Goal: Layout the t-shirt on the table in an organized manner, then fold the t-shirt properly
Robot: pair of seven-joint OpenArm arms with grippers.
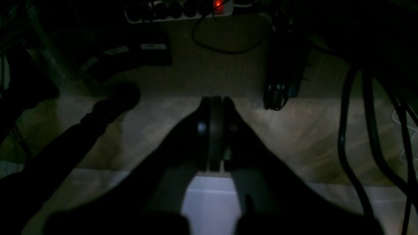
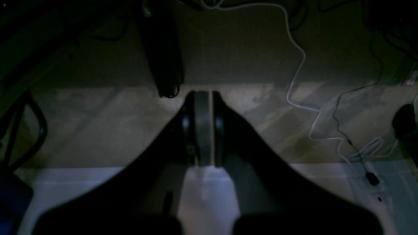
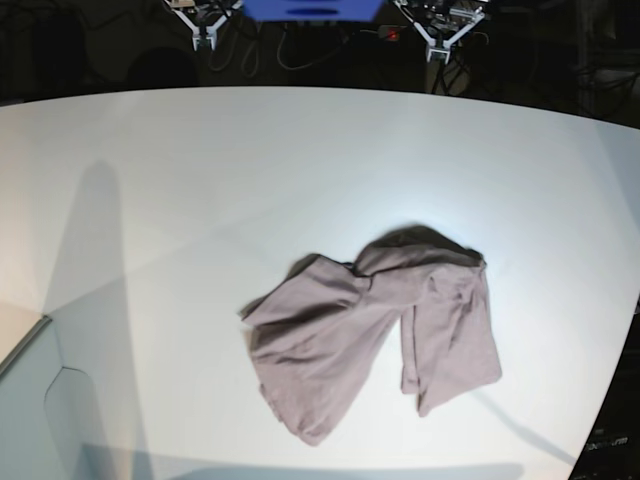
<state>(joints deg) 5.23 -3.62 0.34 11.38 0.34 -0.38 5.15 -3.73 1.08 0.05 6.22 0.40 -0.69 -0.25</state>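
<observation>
The t-shirt (image 3: 375,335), dusty mauve, lies crumpled in a heap right of the middle of the white table (image 3: 200,200). One part spreads toward the front left and another hangs down at the right. Both arms are drawn back behind the table's far edge, the left arm (image 3: 438,30) at the top right and the right arm (image 3: 203,28) at the top left, far from the shirt. In the left wrist view my left gripper (image 1: 215,98) is shut and empty over dim carpet. In the right wrist view my right gripper (image 2: 205,93) is likewise shut and empty.
A power strip (image 1: 183,9) with a red light and black cables (image 1: 356,130) lie on the floor behind the table. A white cable (image 2: 300,78) runs across the carpet. A blue object (image 3: 312,8) sits at the back centre, and a pale flat box (image 3: 40,410) at the front left.
</observation>
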